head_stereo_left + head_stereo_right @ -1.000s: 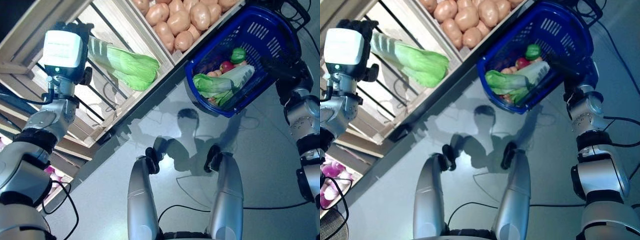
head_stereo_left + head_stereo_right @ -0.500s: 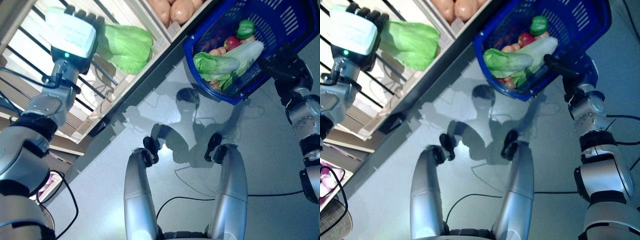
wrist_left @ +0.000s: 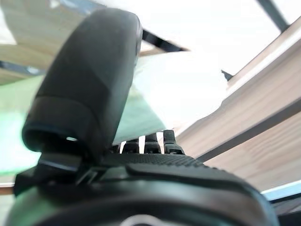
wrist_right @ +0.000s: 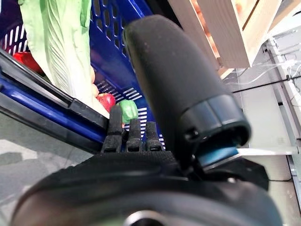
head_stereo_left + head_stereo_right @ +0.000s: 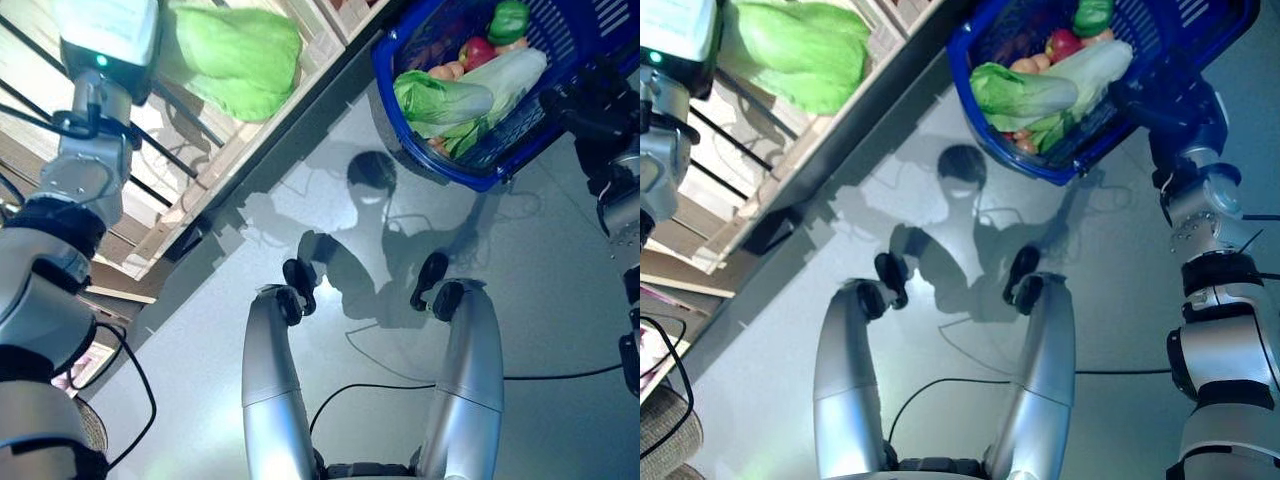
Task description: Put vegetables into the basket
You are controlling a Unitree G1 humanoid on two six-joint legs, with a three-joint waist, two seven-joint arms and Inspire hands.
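Observation:
My left hand [image 5: 108, 40] is at the wooden stand, open beside the pale stalk of a green leafy cabbage [image 5: 235, 60]. In the left wrist view the thumb [image 3: 89, 89] lies over that stalk [image 3: 160, 94]. The blue plastic basket [image 5: 520, 140] stands on the floor and holds another leafy cabbage [image 5: 450, 98], a red round vegetable [image 5: 478, 50], a green pepper [image 5: 508, 20] and small orange-brown ones. My right hand [image 5: 590, 100] is just beside the basket's near rim [image 4: 47, 101], fingers straight [image 4: 134, 134], holding nothing.
The wooden stand [image 5: 290, 120] with slatted shelves runs along the left and top. Grey floor lies between the stand and the basket.
The whole picture has shifted, so the camera has moved. My left hand is still open by the green cabbage and has come down towards it. The right hand stays by the basket.

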